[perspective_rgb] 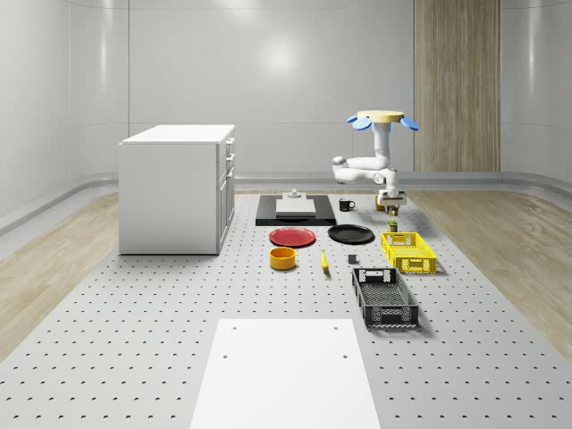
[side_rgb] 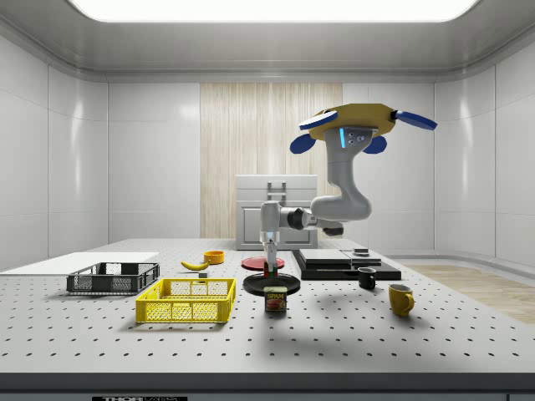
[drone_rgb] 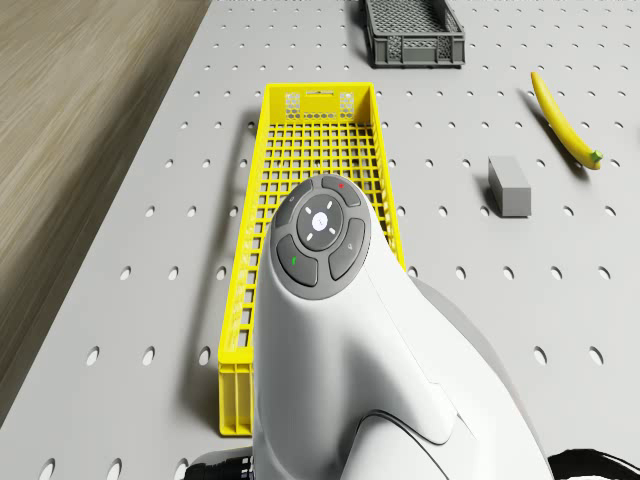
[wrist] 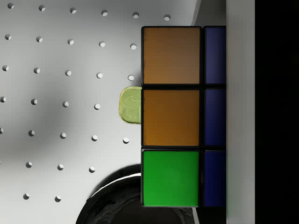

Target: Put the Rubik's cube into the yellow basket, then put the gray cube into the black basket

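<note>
**Tool's got the Rubik's cube, basket is right next door**

Tool [side_rgb: 270, 269] is clamped on the Rubik's cube [wrist: 172, 116], hanging over a small can [side_rgb: 276, 299] at the black plate's [perspective_rgb: 350, 234] edge, with the drone [side_rgb: 355, 124] hovering above. Yellow basket [drone_rgb: 312, 200] sits just beside, toward the side view's left, its long axis running away from the arm. Open top, bare bench [drone_rgb: 480, 290] around it, so I'd guess a short sideways carry. Gray cube [drone_rgb: 509, 186] waits beside the basket.

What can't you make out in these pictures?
- Can label, beyond the word SPAM: too small to read in the side view.
- Near end of the yellow basket: covered by the arm in the drone view.
- Most of the Rubik's cube: cut off by a gripper finger in the wrist view.
</note>
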### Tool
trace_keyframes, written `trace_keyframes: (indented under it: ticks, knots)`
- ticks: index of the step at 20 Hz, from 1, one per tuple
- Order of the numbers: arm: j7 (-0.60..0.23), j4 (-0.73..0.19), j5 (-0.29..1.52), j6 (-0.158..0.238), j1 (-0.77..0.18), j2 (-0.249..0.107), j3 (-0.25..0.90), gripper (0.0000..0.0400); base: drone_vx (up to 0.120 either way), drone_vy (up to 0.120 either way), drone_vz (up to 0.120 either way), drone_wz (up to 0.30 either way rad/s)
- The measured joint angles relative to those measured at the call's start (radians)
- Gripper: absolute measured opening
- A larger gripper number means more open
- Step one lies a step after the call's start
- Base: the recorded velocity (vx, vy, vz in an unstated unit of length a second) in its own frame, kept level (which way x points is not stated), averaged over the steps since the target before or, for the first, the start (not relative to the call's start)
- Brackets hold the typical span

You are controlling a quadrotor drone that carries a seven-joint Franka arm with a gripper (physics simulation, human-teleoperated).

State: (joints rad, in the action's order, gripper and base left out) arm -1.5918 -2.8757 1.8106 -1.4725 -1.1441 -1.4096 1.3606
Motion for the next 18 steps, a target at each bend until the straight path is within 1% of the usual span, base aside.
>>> trace_keyframes:
  ticks: [18]
  knots:
    - [-0.008, 0.001, -0.013, -0.029, -0.007, -0.031, 0.006, 0.0287, 0.12, 0.0, 0.0, 0.0]
